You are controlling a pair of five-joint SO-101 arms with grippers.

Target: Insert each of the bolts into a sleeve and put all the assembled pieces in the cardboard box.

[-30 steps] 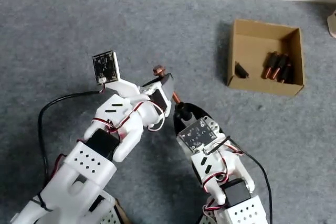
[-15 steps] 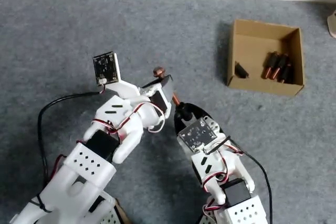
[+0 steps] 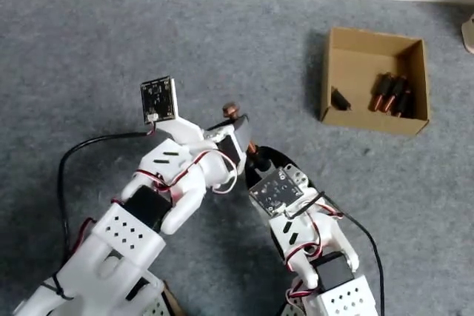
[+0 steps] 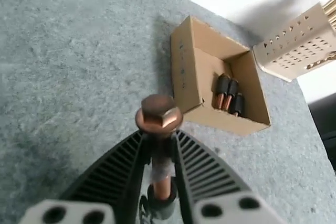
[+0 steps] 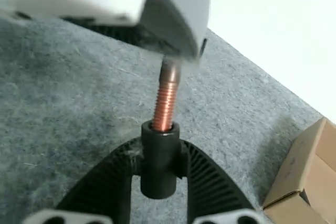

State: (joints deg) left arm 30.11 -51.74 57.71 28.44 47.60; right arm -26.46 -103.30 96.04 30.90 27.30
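My left gripper (image 4: 160, 156) is shut on a copper bolt (image 4: 159, 121), hex head pointing toward the wrist camera. The bolt's threaded end (image 5: 166, 98) enters a black sleeve (image 5: 159, 153) that my right gripper (image 5: 159, 166) is shut on. In the high view the bolt (image 3: 241, 129) and sleeve (image 3: 261, 160) meet between the two arms at mid-table, left gripper (image 3: 235, 138) above right gripper (image 3: 263, 164). The cardboard box (image 3: 375, 83) at the back right holds several assembled pieces (image 3: 391, 94) and one small black part (image 3: 339, 98).
Grey carpet covers the table. A perforated beige container (image 4: 302, 40) stands beyond the box. A black cable (image 3: 81, 149) loops left of the left arm. Open floor lies between the arms and the box.
The left arm has shifted right and toward the right gripper, pushing the bolt further into the sleeve. The right arm has barely moved.
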